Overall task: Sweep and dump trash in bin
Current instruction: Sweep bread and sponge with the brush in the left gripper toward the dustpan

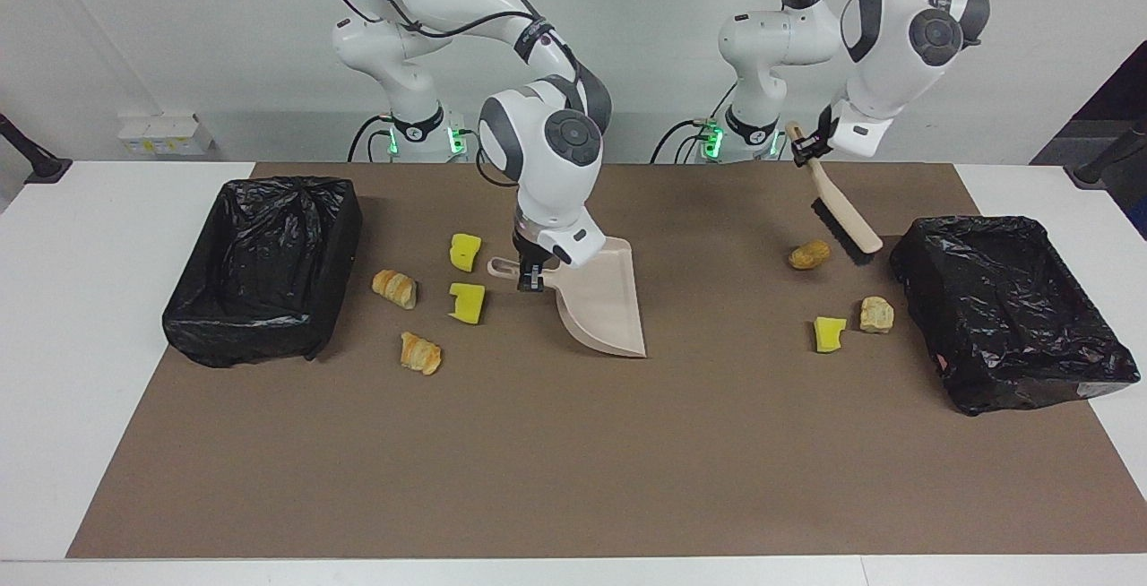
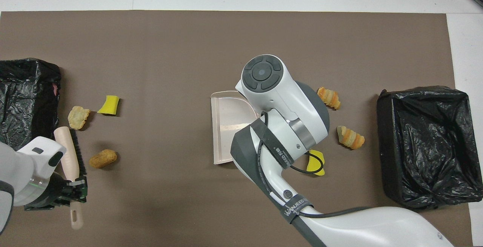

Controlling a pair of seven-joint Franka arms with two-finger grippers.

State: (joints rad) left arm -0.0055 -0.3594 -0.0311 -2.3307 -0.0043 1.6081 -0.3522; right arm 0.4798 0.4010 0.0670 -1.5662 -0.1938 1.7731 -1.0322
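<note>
My right gripper is shut on the handle of the beige dustpan over the middle of the mat, pan tilted with its open lip toward the left arm's end. In the overhead view the right arm covers much of the dustpan. My left gripper is shut on the handle of a brush, which slants down beside a brown lump. Other trash there: a yellow sponge chunk and a bread piece. Toward the right arm's end lie two sponge chunks and two croissant pieces.
Two bins lined with black bags stand on the brown mat: one bin at the right arm's end and one bin at the left arm's end. The brush head hangs close to the second bin's rim.
</note>
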